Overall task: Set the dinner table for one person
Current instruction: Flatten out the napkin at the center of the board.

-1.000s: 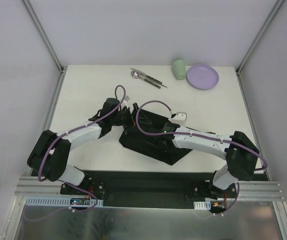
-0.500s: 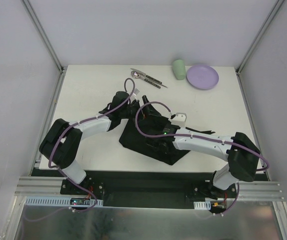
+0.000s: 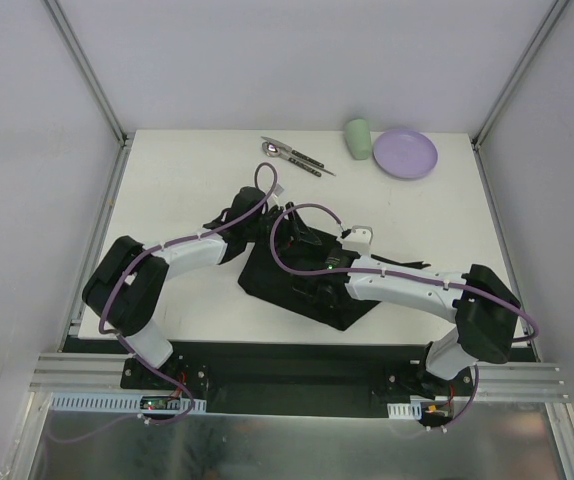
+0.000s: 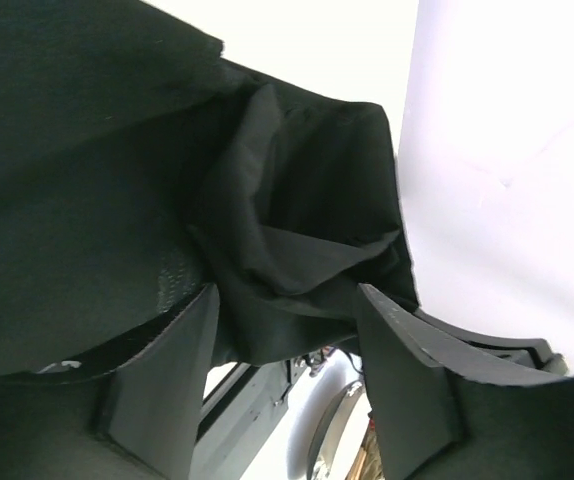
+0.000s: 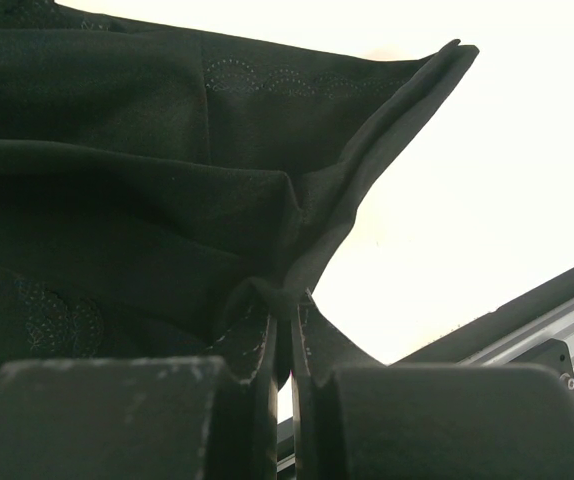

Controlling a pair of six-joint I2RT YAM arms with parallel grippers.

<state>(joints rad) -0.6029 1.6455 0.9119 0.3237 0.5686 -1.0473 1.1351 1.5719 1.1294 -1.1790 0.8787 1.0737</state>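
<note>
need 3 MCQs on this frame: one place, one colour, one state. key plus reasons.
1. Where is the plate on the table? A far right corner; B near left corner; C centre.
2. What colour is the cup? A red; B green; C black.
3. The right gripper is: A wide open, empty; B holding the cup; C shut on the mat.
Key: 1A, it lies by the far right corner; 2B, pale green beside the purple plate; 3C, wrist view shows black cloth pinched between its closed jaws.
</note>
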